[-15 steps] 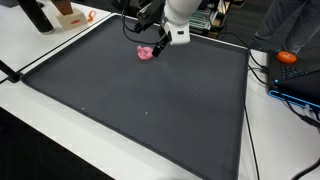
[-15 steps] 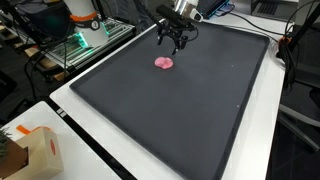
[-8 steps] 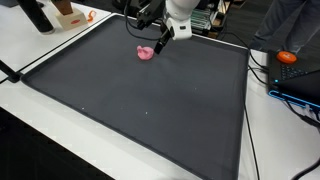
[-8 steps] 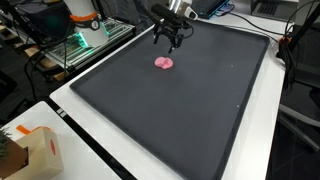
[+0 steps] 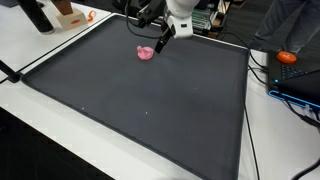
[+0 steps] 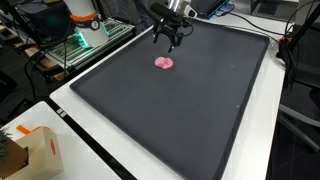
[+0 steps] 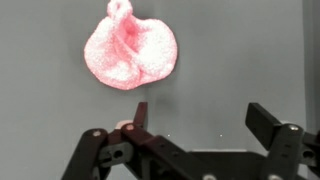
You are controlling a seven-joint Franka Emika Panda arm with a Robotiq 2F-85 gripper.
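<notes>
A small crumpled pink cloth [image 5: 146,52] [image 6: 163,63] [image 7: 129,52] lies on the dark grey mat [image 5: 140,100] [image 6: 190,100] near its far edge. My gripper [image 5: 160,42] [image 6: 168,40] [image 7: 200,118] hovers above the mat just beside the cloth, apart from it. In the wrist view the two black fingers [image 7: 268,124] stand wide with only bare mat between them, and the cloth lies beyond the tips, toward the upper left. The gripper is open and holds nothing.
The mat rests on a white table [image 5: 40,55] [image 6: 100,150]. A cardboard box [image 6: 28,150] sits at a table corner. An orange object [image 5: 288,57] and cables lie off the mat's side. Equipment with green lights [image 6: 80,42] stands behind.
The gripper has shifted slightly level and stayed beside the pink cloth. The cloth has not moved and the fingers stay wide apart.
</notes>
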